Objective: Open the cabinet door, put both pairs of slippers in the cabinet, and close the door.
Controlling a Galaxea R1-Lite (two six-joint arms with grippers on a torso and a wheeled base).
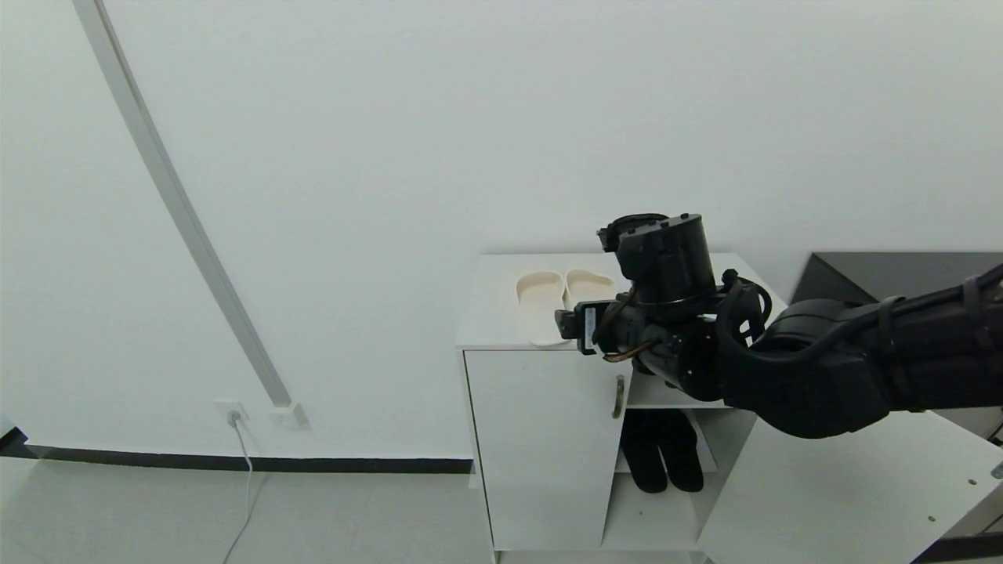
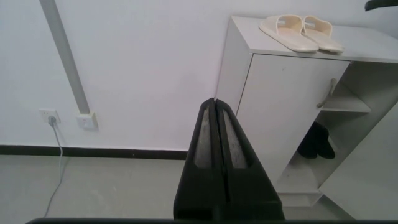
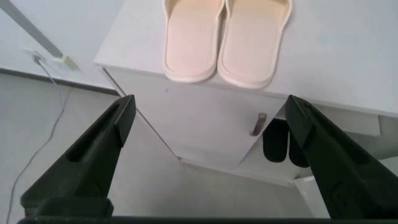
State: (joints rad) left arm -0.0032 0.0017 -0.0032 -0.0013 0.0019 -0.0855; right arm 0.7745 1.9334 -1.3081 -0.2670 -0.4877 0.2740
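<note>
Holds the right tool (image 3: 209, 106) spread wide at the front edge of the cabinet (image 1: 541, 454) top, squared up to the cream slippers (image 3: 227, 37) lying side by side there. Gapped, it seems, to take both soles in one pinch; touches neither slipper yet. Parks the left tool (image 2: 215, 106), fingers pressed together on nothing, low and well off the cabinet's left side, probably to leave the cabinet front free for the working arm. Shows the cabinet's right door (image 1: 823, 493) swung fully open and the left door (image 1: 548, 423) shut, so only the right compartment stands ready. Finds the black slippers (image 1: 662, 458) already inside that compartment, beneath the upper shelf (image 1: 666, 395). Leaves, by this reckoning, the cream pair to go in and the open door to be shut.
</note>
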